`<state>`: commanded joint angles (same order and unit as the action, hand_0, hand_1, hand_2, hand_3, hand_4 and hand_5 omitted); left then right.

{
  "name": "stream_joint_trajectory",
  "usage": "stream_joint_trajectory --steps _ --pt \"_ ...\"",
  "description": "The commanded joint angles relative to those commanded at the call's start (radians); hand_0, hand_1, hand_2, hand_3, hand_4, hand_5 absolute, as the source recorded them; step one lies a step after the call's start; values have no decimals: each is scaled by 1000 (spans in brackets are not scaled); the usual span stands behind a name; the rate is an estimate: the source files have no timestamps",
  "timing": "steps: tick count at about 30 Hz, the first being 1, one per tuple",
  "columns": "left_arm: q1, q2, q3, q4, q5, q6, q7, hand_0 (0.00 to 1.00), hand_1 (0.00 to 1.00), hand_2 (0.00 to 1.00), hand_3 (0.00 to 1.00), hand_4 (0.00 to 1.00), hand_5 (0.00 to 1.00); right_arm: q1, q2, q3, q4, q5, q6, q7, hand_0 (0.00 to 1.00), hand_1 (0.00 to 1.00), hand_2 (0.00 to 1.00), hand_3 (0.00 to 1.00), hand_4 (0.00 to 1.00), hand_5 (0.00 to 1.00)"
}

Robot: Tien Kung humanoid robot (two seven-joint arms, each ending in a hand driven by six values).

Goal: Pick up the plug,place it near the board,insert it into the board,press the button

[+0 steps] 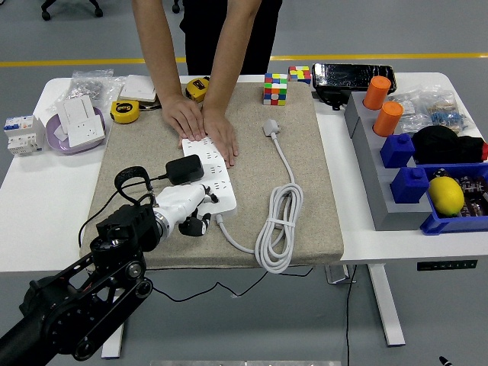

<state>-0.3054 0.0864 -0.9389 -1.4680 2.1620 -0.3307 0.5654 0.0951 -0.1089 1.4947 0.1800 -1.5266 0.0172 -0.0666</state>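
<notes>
A white power strip [219,181] lies on the beige mat [313,191], running from the far middle toward the near right. A black plug [185,169] sits on the strip's left side, and its black cord [128,178] loops off to the left. My left hand [191,215], white with dark fingertips, is at the strip's near end, just below the plug. Its fingers are curled and hold nothing. A person's two hands [204,126] press flat on the strip's far end. My right arm is out of view.
The strip's white cable lies coiled [278,227] to its right, ending in a white plug [271,127]. A colour cube [274,88] stands at the mat's far edge. Blue bins [408,183], orange cups [381,103] and a lemon [446,194] fill the right side. Tape measures [123,111] and switches [76,122] lie far left.
</notes>
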Motion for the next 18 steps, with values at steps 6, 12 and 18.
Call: stream_joint_trajectory --steps 6,12,18 --pt "-5 0 -10 -19 18 2 -1 155 50 171 726 416 115 2 0 -1 0 1 0 -1 828 761 752 783 998 966" --pt "7 -1 -66 -96 44 7 -4 163 57 175 681 406 100 3 1 -2 0 5 -1 -1 828 761 752 783 998 966" --pt "73 -9 -161 -196 20 159 -110 282 278 396 627 681 231 1 2 -1 0 6 -1 -2 828 761 752 783 998 965"
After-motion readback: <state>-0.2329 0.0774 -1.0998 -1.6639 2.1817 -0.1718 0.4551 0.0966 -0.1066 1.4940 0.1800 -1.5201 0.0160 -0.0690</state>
